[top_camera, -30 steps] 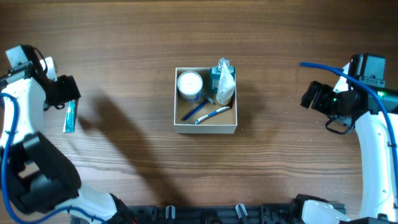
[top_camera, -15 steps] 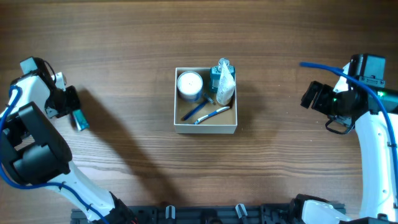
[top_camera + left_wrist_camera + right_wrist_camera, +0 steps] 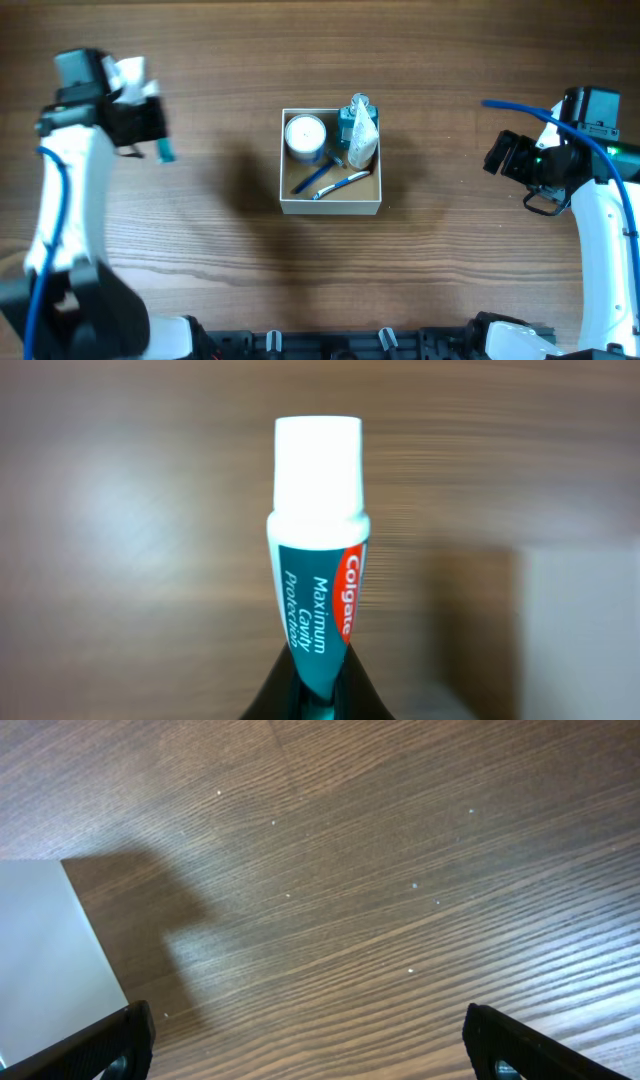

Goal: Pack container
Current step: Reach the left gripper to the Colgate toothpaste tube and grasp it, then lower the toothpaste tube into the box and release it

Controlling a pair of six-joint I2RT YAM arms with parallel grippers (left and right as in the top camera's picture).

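The container [image 3: 330, 206], a square white-walled box with a tan inside, sits mid-table. It holds a round white jar [image 3: 305, 136], a teal bottle [image 3: 355, 112], a white packet [image 3: 364, 146] and two blue stick-like items [image 3: 314, 180]. My left gripper [image 3: 150, 135] hangs above the table left of the box, shut on a teal toothpaste tube [image 3: 315, 575] with a white cap [image 3: 317, 460]; the tube's middle sits between the jaws of the left gripper [image 3: 318, 695]. My right gripper [image 3: 497, 155] stands open and empty right of the box; in its wrist view the right gripper [image 3: 315, 1045] frames bare wood.
A blurred white wall of the box [image 3: 590, 630] shows at the right of the left wrist view. The same box's wall [image 3: 45, 960] fills the left edge of the right wrist view. Dark wood table [image 3: 200, 260] lies all around.
My left gripper closed on the toothpaste tube lying at the table's left, lifted it and moved right toward the box. The right arm has not moved.
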